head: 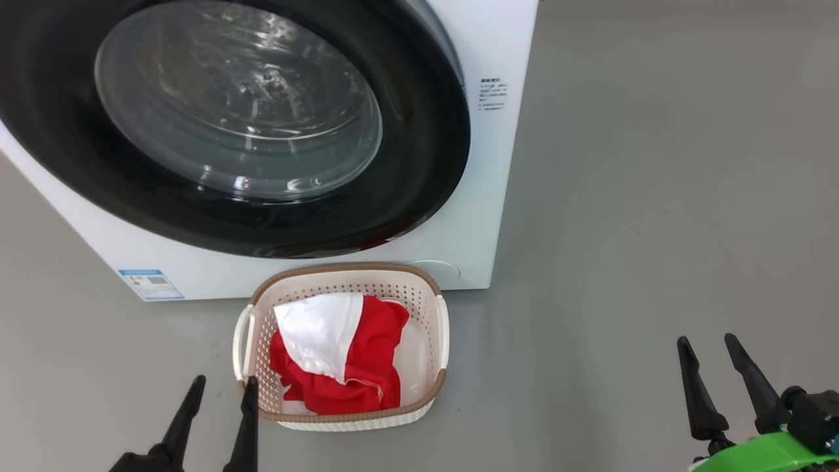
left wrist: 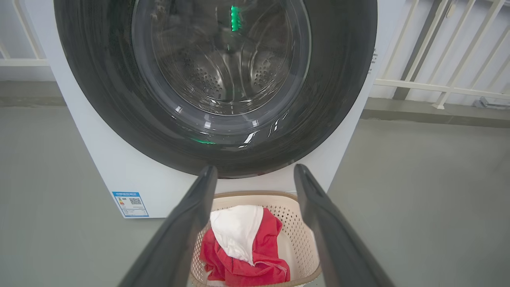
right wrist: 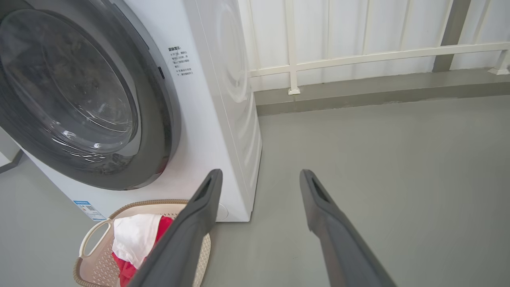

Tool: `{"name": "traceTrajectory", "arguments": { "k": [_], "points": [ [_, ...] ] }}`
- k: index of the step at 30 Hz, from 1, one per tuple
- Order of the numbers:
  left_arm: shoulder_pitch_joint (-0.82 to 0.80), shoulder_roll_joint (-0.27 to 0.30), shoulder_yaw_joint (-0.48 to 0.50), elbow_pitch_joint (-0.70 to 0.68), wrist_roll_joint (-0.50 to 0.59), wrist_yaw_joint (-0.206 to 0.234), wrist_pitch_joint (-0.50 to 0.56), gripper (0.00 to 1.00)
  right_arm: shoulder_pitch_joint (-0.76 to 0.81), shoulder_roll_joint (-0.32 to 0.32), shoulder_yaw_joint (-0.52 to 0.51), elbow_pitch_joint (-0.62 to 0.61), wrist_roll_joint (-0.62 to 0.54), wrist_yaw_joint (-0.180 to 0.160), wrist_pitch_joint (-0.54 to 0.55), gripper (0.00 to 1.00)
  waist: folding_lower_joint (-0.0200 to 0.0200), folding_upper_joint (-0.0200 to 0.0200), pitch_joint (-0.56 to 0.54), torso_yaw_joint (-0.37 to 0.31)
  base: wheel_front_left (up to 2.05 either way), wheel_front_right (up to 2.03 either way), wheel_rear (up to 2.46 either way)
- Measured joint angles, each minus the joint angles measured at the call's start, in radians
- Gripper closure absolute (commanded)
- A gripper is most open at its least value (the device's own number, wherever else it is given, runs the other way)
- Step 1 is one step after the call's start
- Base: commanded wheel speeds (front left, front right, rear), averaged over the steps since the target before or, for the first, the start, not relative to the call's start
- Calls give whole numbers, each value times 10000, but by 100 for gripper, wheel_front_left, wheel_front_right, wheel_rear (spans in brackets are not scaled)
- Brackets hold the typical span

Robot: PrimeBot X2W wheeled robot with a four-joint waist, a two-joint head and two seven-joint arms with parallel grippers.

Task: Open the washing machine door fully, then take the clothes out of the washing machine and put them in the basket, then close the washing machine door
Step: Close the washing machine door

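The washing machine (head: 488,216) stands on the floor with its door (head: 419,196) shut flat against the front; behind the glass I see the steel drum (left wrist: 223,75). In front of it sits the basket (head: 429,295) holding the red and white clothes (head: 341,360). My left gripper (head: 223,387) hangs open at the basket's left handle, empty. In the left wrist view the left gripper (left wrist: 255,171) frames the clothes (left wrist: 243,247) and the basket (left wrist: 297,231). My right gripper (head: 708,344) stands open over bare floor to the right; its wrist view shows the right gripper (right wrist: 261,175), the door (right wrist: 159,131) and the basket (right wrist: 93,239).
Grey floor spreads to the right of the machine. A white railing (right wrist: 358,57) and a low kerb (right wrist: 378,93) run along the wall behind. A blue label (head: 149,283) sits at the machine's lower left corner.
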Motion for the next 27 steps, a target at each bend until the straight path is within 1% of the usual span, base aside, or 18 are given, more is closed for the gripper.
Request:
{"name": "traceTrajectory", "arguments": {
  "k": [8,27],
  "points": [
    [152,2,-10,-21,-17,0,0,0,270,61,-240,-77,-15,0,0,0,0,0,-29,-166,0,0,0],
    [148,10,-81,-115,-123,0,0,0,268,153,-240,-79,-61,0,0,0,0,0,-11,-109,0,0,0]
  ]
}}
